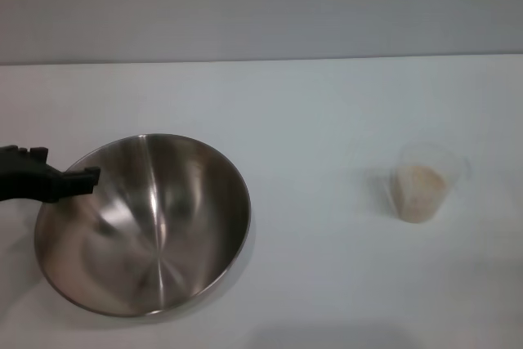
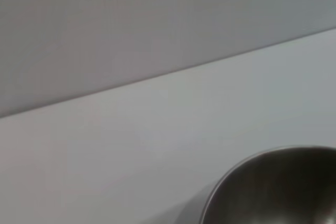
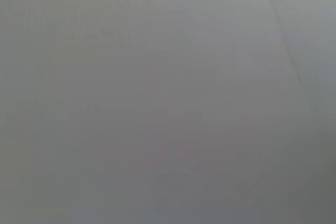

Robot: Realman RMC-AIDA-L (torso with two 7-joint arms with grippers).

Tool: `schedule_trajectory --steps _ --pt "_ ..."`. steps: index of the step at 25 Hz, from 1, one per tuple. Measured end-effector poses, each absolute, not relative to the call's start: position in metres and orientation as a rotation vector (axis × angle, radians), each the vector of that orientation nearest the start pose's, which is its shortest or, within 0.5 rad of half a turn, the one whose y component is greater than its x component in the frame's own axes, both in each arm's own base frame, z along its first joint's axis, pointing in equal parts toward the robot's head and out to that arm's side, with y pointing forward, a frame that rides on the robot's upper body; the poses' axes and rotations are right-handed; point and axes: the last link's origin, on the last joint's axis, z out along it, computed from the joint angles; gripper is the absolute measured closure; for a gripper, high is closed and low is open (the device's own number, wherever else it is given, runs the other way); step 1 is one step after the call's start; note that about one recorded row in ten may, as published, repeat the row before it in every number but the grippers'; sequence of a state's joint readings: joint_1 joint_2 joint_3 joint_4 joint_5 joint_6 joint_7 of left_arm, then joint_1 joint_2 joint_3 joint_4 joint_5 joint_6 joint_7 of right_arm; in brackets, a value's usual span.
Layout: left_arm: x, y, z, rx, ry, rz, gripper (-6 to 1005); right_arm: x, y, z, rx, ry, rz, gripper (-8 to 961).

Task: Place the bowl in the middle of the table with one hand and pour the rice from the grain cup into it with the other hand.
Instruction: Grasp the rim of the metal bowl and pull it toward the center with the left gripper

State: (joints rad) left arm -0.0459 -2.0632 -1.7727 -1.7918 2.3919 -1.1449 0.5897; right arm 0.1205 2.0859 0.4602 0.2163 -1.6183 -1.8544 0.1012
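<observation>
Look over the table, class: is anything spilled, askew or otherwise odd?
No: the steel bowl sits flat, the left gripper over its left rim, opening facing up. Nothing is spilled: the rice is all inside the upright grain cup, and the white table shows no loose grains.

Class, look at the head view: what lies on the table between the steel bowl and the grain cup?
Nothing. In the head view the stretch of white table between the bowl and the grain cup is bare.
</observation>
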Motion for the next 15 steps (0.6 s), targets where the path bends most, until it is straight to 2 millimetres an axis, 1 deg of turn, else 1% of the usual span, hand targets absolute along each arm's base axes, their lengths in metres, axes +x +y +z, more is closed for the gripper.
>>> schedule_trajectory --steps 4,5,11,15 --pt "-0.231 0.307 0.074 -2.172 -0.926 -0.064 169 0.357 0.187 0.053 -1.007 0.315 0.834 140" --pt "-0.235 0.306 0.069 -2.181 -0.942 -0.052 169 0.357 0.187 0.053 -1.008 0.316 0.833 141" --pt "-0.238 0.306 0.068 -2.185 -0.942 -0.044 169 0.359 0.188 0.053 -1.012 0.324 0.828 141" --pt "-0.244 0.308 0.067 -2.170 -0.931 0.010 169 0.359 0.188 0.053 -1.014 0.324 0.827 142"
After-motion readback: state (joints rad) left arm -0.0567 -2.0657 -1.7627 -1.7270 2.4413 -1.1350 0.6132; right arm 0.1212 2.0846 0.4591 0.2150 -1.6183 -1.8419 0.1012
